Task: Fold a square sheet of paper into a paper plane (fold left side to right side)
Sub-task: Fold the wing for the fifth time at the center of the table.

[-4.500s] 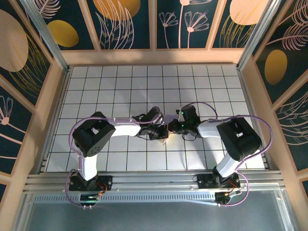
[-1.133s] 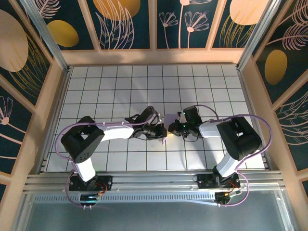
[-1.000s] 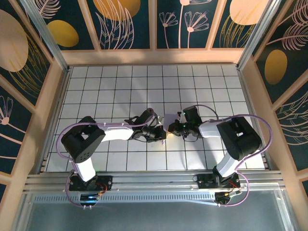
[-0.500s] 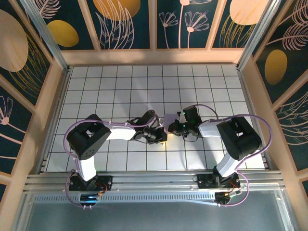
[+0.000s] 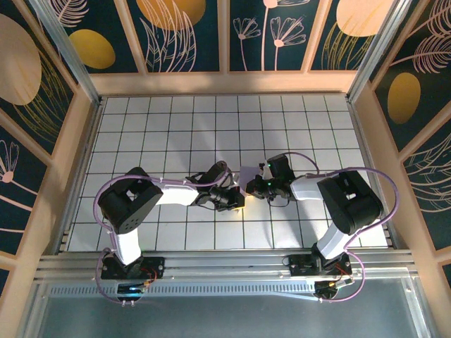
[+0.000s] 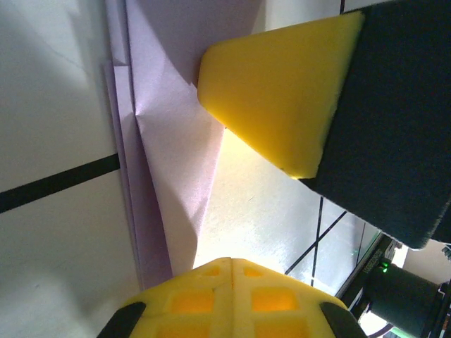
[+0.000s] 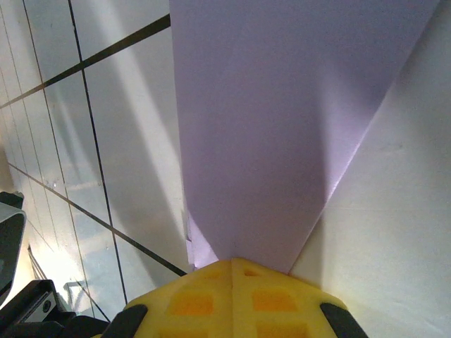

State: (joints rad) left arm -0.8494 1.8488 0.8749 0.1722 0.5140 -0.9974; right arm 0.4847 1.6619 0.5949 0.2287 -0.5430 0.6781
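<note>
MID-TABLE | About as much of the paper (image 5: pixel 250 171) shows between your arms as seconds ago | left gripper (image 5: pixel 232 199) shut, tips at its layered edge | right gripper (image 5: pixel 252 186) shut on its narrow end, pinching or pressing unclear | table (image 5: pixel 176 127) centre | likely creasing; plane unfinished.

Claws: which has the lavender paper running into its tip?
The right claw: folded lavender paper narrows into its tip; left claw sits at the paper's edge.

Left gripper (image 5: pixel 238 199) slightly nearer its base.
</note>
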